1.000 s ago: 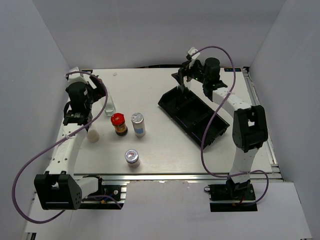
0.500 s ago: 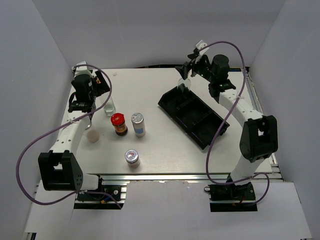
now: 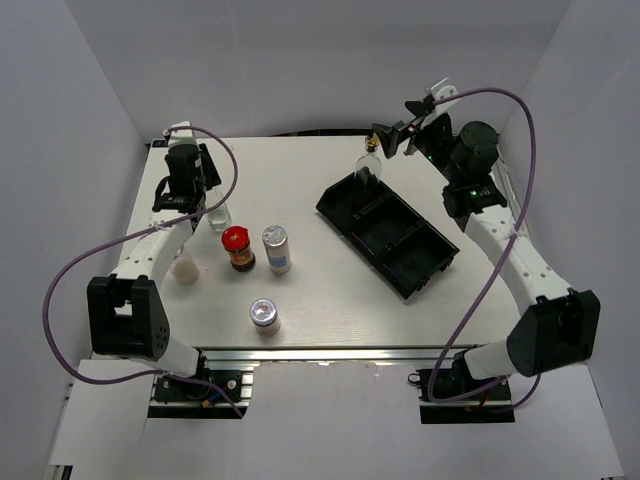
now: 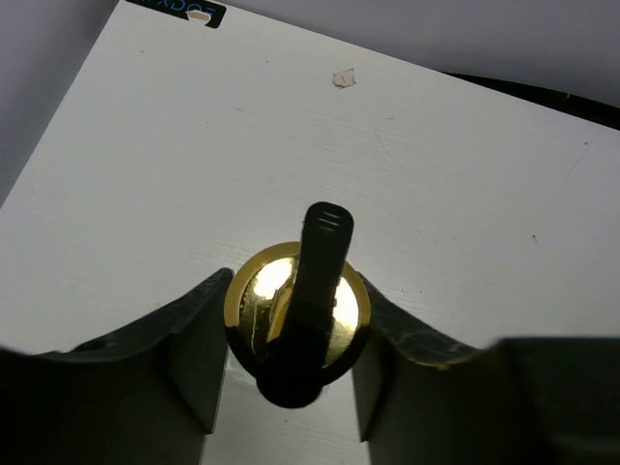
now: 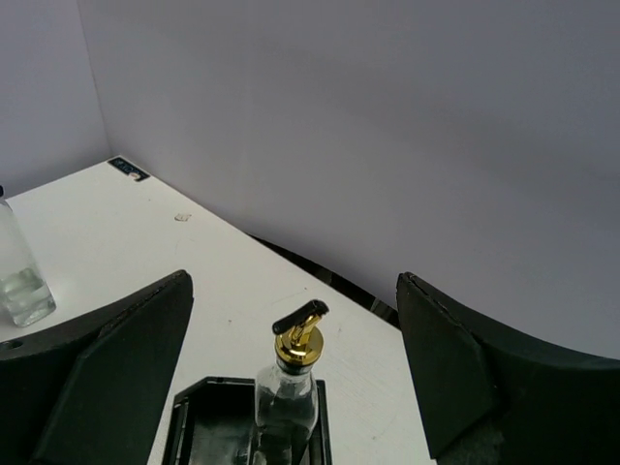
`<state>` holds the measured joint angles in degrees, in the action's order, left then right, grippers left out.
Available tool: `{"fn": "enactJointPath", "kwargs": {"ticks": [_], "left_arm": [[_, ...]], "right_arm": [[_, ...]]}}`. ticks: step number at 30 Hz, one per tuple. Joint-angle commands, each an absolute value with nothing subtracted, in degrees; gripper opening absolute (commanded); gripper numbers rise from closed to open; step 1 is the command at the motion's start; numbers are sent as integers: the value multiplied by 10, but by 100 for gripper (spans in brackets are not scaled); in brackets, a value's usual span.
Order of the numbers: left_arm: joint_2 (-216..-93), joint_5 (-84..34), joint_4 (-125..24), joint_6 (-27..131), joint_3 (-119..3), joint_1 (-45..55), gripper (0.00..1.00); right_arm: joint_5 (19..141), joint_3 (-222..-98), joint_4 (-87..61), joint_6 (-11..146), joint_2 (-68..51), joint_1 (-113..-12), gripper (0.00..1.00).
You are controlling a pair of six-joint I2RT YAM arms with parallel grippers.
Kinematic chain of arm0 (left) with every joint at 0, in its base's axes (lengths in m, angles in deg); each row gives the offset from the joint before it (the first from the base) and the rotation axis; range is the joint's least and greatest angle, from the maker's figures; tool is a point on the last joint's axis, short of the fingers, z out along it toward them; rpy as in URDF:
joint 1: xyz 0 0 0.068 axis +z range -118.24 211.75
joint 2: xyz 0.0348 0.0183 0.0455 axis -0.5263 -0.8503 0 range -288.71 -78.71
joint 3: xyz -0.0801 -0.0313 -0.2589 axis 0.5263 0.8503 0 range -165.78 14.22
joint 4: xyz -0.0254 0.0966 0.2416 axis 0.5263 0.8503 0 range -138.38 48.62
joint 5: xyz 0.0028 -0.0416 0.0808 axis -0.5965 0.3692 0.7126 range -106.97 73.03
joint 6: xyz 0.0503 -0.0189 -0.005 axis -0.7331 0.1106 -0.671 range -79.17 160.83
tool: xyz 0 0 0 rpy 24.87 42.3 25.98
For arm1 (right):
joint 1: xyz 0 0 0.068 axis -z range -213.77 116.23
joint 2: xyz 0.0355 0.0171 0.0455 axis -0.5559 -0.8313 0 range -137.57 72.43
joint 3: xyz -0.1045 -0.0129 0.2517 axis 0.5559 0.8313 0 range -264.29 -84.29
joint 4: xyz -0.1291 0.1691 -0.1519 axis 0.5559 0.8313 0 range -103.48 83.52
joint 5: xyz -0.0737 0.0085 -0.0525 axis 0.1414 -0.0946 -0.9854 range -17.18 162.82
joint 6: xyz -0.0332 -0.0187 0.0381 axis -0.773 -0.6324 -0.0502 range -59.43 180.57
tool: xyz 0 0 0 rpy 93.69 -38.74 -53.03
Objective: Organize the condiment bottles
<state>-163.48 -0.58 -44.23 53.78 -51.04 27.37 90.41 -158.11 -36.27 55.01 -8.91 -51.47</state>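
One tall clear glass bottle (image 3: 219,214) stands at the table's left, and my left gripper (image 3: 207,199) is closing on its gold pourer top (image 4: 254,295), a jaw at each side. The second glass bottle (image 3: 368,166) stands upright in the far end compartment of the black tray (image 3: 436,262). My right gripper (image 3: 386,138) hangs open above and to the right of that second bottle (image 5: 289,395), apart from it. A red-lidded dark jar (image 3: 237,247) and a silver-capped shaker (image 3: 276,248) stand mid-table. Another shaker (image 3: 264,315) sits nearer the front, and a small pale one (image 3: 185,269) stands at the left.
The tray lies diagonally at the right of the white table (image 3: 320,290), its other two compartments holding nothing. White walls close in the back and both sides. Purple cables loop off both arms. The left bottle (image 5: 19,276) also shows at the right wrist view's left edge.
My left gripper has started closing on the left bottle's gold top. The right arm has risen up and to the right, away from the tray bottle.
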Motion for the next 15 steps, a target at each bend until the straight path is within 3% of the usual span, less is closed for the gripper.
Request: {"fn": "enactJointPath", "kwargs": {"ticks": [1, 7, 12, 15], "left_arm": [[-1632, 24, -464, 536, -533, 266, 52], [-1642, 41, -455, 539, -549, 254, 32], [-1643, 47, -434, 550, -576, 245, 4], [-1641, 84, -413, 566, -616, 226, 0]], "right_arm": [[861, -1544, -368, 566, -43, -514, 89], [799, -1468, -369, 579, 28, -514, 89], [694, -1414, -366, 601, 90, -514, 89], [623, -1400, -352, 629, 116, -514, 89]]}}
